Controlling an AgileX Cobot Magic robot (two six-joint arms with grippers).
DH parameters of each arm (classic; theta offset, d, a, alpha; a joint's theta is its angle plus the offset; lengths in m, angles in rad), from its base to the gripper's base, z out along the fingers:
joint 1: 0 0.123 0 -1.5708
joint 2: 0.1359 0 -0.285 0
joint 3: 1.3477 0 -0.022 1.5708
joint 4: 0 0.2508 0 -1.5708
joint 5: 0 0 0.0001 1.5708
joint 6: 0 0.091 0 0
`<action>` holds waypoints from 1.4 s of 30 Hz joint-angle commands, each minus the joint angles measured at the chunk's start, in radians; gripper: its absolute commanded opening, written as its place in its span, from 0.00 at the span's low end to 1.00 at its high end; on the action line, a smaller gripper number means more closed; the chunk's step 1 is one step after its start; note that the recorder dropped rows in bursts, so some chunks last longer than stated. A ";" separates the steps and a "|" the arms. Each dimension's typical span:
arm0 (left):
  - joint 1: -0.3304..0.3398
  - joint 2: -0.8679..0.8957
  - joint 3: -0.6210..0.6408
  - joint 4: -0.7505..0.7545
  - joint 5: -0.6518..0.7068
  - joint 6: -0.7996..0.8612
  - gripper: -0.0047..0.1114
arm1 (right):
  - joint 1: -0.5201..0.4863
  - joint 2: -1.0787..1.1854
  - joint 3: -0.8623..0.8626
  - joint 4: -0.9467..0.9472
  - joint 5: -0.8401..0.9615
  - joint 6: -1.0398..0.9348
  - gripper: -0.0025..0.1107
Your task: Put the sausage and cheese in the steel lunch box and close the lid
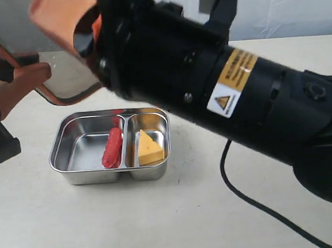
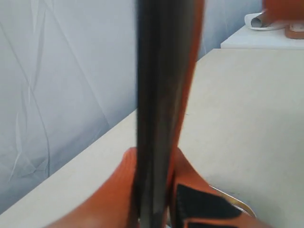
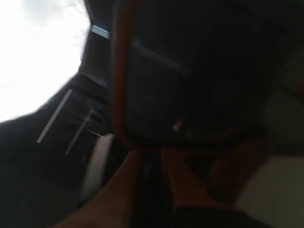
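The steel lunch box (image 1: 71, 166) sits open on the table. The red sausage (image 1: 112, 147) lies in its left compartment and the yellow cheese (image 1: 149, 148) wedge in its right one. The dark translucent lid (image 1: 64, 74) with its orange rim hangs tilted in the air behind and left of the box. My left gripper (image 1: 42, 71) is shut on the lid's left edge; the left wrist view shows the lid (image 2: 159, 95) edge-on between the orange fingers (image 2: 118, 190). My right gripper (image 1: 81, 27) is open near the lid's upper edge, not holding it. In the dark right wrist view the lid (image 3: 190, 85) sits beyond the right gripper's (image 3: 152, 166) fingertips.
My right arm (image 1: 238, 89) stretches across the upper table, above and behind the box. A black cable (image 1: 264, 208) trails over the table at the front right. An orange object and a white roll (image 2: 259, 20) sit on a far surface.
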 commanded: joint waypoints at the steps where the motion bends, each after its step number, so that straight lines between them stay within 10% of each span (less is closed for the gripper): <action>1: -0.006 -0.002 -0.013 -0.041 -0.014 0.030 0.04 | -0.011 -0.006 0.005 -0.021 0.172 -0.009 0.34; 15: -0.051 -0.002 -0.034 0.076 -0.294 0.030 0.04 | -0.064 -0.126 0.005 -0.062 0.421 -0.051 0.45; 24: -0.357 -0.002 -0.047 0.393 -0.782 0.030 0.04 | -0.256 -0.171 0.005 -0.040 0.578 -0.045 0.45; 34: -0.629 0.102 -0.010 0.246 -1.222 0.030 0.04 | -0.279 -0.099 0.005 0.012 0.467 -0.031 0.45; 42: -0.836 0.261 0.014 0.250 -1.474 0.032 0.04 | -0.298 -0.026 0.005 -0.032 0.391 0.030 0.17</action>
